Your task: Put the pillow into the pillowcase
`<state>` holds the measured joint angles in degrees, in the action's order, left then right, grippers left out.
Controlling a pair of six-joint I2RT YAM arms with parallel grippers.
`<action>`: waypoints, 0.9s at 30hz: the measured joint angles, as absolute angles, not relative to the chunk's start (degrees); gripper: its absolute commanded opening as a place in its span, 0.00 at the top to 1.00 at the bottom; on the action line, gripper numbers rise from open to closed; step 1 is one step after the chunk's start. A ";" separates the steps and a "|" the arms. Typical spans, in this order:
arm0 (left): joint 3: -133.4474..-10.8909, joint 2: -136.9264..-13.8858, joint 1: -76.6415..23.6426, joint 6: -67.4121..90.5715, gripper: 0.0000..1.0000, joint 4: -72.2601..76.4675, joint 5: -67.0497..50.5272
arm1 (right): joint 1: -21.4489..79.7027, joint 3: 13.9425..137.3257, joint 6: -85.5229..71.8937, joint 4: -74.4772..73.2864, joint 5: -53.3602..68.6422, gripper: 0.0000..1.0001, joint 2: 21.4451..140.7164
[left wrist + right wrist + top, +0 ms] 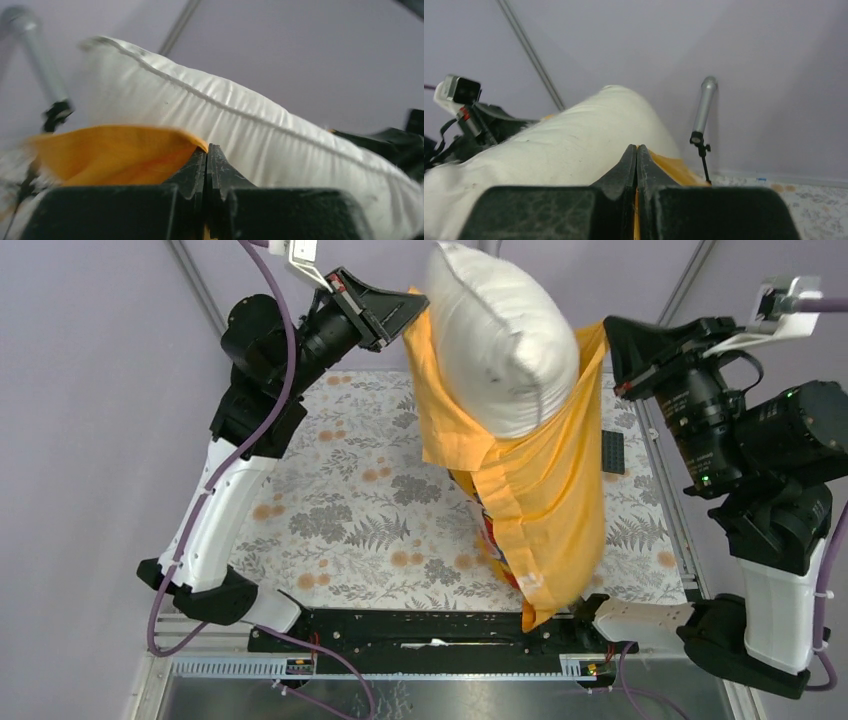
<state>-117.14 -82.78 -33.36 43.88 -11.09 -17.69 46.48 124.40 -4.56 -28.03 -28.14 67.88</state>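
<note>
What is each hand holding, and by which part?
Both hands are shut on the floppy orange-yellow cloth pillowcase: left hand on one side of its open rim, right hand on the opposite side. The plump white pillow is ungripped.

White pillow (pixel 505 335) half inside hanging orange pillowcase (pixel 550 490)

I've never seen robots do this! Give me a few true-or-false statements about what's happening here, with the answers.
1. The pillow is fully inside the pillowcase. False: its upper part sticks out of the opening.
2. Both arms' jaws are shut on the pillowcase's rim, one on each side. True.
3. The pillowcase is blue. False: it is orange-yellow.
4. A small black block lies on the flowered table cover. True.
</note>
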 measured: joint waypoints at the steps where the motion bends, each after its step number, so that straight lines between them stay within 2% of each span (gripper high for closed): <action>1: -117.08 -82.96 -32.64 43.33 1.00 -14.63 -16.32 | 46.48 122.08 -5.56 -28.73 -27.40 1.00 66.70; 4: -115.07 -81.38 -27.73 42.41 1.00 -23.75 -14.57 | 46.44 112.79 -9.43 -29.34 -24.45 1.00 62.83; 8: -104.99 -76.01 -16.84 42.50 1.00 -31.42 -16.97 | 46.44 99.50 -14.76 -27.99 -19.42 1.00 60.36; 12: -101.47 -73.84 -13.28 42.28 1.00 -34.48 -20.58 | 46.44 94.04 -17.19 -30.85 -14.63 1.00 62.57; 20: -101.41 -73.32 -12.60 42.06 1.00 -31.18 -26.72 | 46.46 99.96 -16.73 -37.06 -6.28 1.00 66.00; 24: -102.06 -73.89 -14.41 42.52 1.00 -29.47 -29.80 | 46.44 110.17 -16.71 -37.43 -8.23 1.00 68.14; 27: -105.56 -76.38 -20.03 41.80 1.00 -29.91 -29.36 | 46.44 119.33 -16.34 -37.23 -10.87 1.00 70.48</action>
